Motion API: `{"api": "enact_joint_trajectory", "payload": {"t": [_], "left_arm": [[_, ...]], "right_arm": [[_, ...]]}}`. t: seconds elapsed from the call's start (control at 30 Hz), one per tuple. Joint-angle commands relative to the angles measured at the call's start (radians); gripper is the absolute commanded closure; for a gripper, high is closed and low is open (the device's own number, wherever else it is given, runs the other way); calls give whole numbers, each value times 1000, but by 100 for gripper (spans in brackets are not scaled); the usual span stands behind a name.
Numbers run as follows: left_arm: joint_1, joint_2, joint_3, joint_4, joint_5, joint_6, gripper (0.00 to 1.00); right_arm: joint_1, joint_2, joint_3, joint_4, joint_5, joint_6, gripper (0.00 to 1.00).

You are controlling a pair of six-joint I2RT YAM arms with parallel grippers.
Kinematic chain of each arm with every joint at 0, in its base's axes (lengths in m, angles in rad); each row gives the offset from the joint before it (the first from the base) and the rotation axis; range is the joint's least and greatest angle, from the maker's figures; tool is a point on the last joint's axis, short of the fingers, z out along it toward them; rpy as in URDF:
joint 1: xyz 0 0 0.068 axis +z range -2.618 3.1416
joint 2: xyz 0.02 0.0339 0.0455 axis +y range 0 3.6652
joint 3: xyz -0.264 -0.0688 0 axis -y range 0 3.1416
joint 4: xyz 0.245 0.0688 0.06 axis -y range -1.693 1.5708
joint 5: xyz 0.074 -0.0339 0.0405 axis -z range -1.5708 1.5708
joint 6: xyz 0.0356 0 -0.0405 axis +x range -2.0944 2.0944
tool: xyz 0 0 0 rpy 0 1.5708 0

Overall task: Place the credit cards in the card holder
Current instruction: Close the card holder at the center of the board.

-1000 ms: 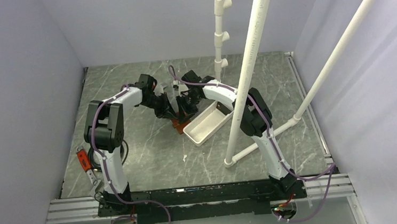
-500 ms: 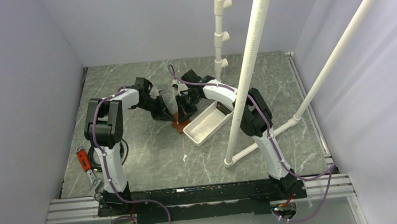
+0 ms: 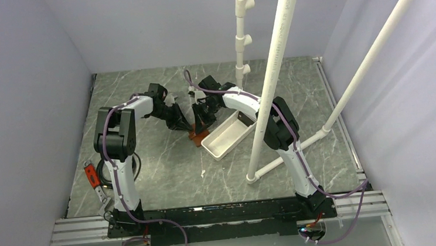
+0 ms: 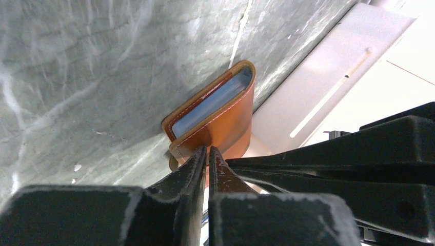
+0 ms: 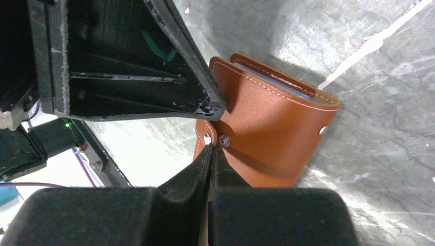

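Mid-frame R gripper (image 5: 209, 146) is pinching card holder (image 5: 272, 128) tab, L gripper (image 4: 207, 154) near-shut, grip unclear; tab slipping out = holder flopping, cards (image 4: 208, 105) sliding out.

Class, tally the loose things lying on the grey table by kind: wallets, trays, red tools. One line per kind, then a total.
Wallet: 1
Tray: 1
Red tool: 1
Total: 3
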Motion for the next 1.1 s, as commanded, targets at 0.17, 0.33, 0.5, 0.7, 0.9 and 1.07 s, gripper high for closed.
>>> {"api": "enact_joint_trajectory", "payload": {"t": [0.17, 0.33, 0.5, 0.7, 0.9, 1.07], "left_arm": [[7, 45, 14, 14, -2, 8, 95], [11, 45, -12, 4, -37, 22, 99], [13, 51, -1, -17, -64, 35, 100], [15, 48, -3, -16, -64, 37, 100], [16, 44, 0, -21, -64, 42, 100], [15, 42, 24, -36, -56, 50, 100]], "right_arm": [[4, -68, 56, 3, 12, -20, 100], [1, -56, 62, -20, 52, -12, 100], [1, -62, 67, -31, 88, -17, 100], [-7, -55, 62, -32, 92, -9, 100], [-7, -21, 88, -60, 96, -8, 100], [-7, 4, 93, -81, 96, -11, 100]]}}
